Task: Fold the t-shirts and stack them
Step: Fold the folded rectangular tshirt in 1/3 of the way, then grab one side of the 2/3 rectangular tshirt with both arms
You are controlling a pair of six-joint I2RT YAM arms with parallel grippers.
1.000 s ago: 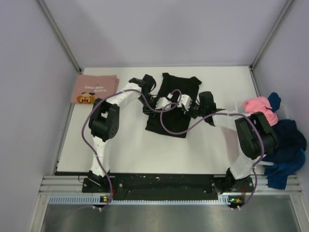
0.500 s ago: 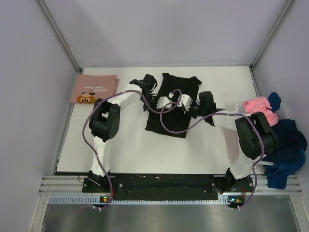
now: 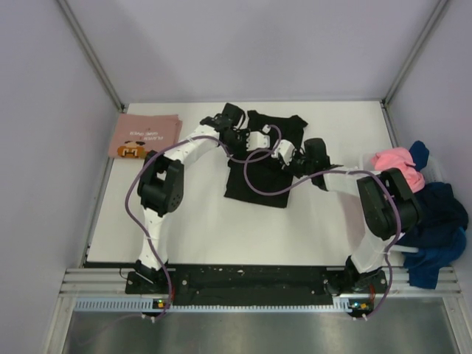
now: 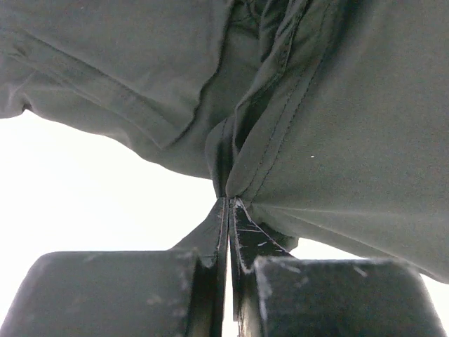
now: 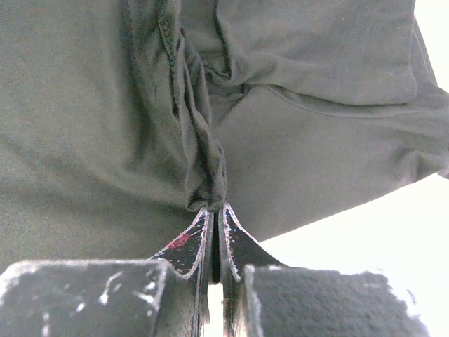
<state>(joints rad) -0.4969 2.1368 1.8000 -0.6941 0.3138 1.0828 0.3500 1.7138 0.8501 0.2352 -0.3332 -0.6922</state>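
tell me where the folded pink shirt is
In the top view, the folded pink shirt lies at the far left corner of the table, left of the black shirt.

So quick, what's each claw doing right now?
Left gripper: shut, pinching the black t-shirt.
Right gripper: shut, pinching that black t-shirt too.

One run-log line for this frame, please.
stage: folding | left gripper: shut on black t-shirt | right gripper: shut on black t-shirt | folded pink t-shirt: far left

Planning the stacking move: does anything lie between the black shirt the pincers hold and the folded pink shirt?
Nothing visible: bare table separates the black shirt from the folded pink shirt; only the left arm crosses it.
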